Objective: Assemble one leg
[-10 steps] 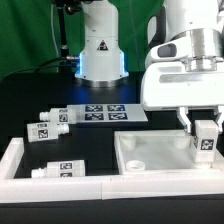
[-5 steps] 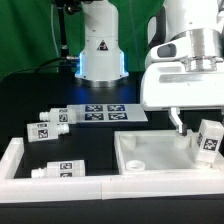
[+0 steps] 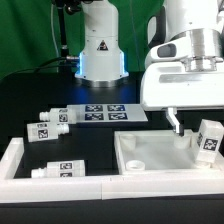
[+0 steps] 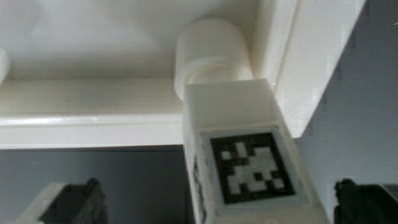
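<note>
A white leg [image 3: 209, 139] with a black-and-white tag stands tilted at the right corner of the white square panel [image 3: 150, 158], its top leaning toward the exterior view's right. My gripper [image 3: 192, 124] hangs just above it, open. In the wrist view the leg [image 4: 238, 130] lies between the two dark fingertips [image 4: 71, 200], with a gap on each side, and its narrow end sits in the panel's corner [image 4: 107, 100]. My gripper [image 4: 217, 205] is not touching it.
Three more legs lie on the black table at the exterior view's left: two near each other [image 3: 60, 115], [image 3: 42, 128] and one by the front [image 3: 58, 170]. The marker board [image 3: 100, 112] lies behind them. A white raised rim [image 3: 18, 160] borders the front and left.
One second ago the gripper was shut on the upright leg. It has since opened, and the leg has tipped toward the exterior view's right. The gripper has opened wider in the last half second.
</note>
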`<action>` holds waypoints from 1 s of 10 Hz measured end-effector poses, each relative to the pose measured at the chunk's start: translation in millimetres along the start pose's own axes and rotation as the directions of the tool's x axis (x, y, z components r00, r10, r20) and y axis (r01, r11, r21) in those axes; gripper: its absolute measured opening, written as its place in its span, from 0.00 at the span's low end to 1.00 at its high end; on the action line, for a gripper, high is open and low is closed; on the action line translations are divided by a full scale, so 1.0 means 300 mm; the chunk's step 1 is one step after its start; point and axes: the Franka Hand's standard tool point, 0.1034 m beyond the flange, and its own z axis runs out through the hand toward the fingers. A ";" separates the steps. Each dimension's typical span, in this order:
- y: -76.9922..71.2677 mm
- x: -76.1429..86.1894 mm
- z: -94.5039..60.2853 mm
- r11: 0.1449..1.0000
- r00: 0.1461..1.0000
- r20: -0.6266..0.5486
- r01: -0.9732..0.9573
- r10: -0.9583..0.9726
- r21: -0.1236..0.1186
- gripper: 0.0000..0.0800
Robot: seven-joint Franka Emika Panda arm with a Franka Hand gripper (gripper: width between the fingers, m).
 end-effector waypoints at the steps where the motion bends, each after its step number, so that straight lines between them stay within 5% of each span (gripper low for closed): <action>1: 0.020 0.042 -0.015 1.000 1.000 -0.010 -0.016 0.016 0.002 0.81; 6: 0.011 0.026 0.014 0.999 0.942 0.333 -0.047 0.049 -0.014 0.81; 10: 0.012 0.034 0.018 0.998 0.933 0.356 -0.054 0.057 -0.017 0.81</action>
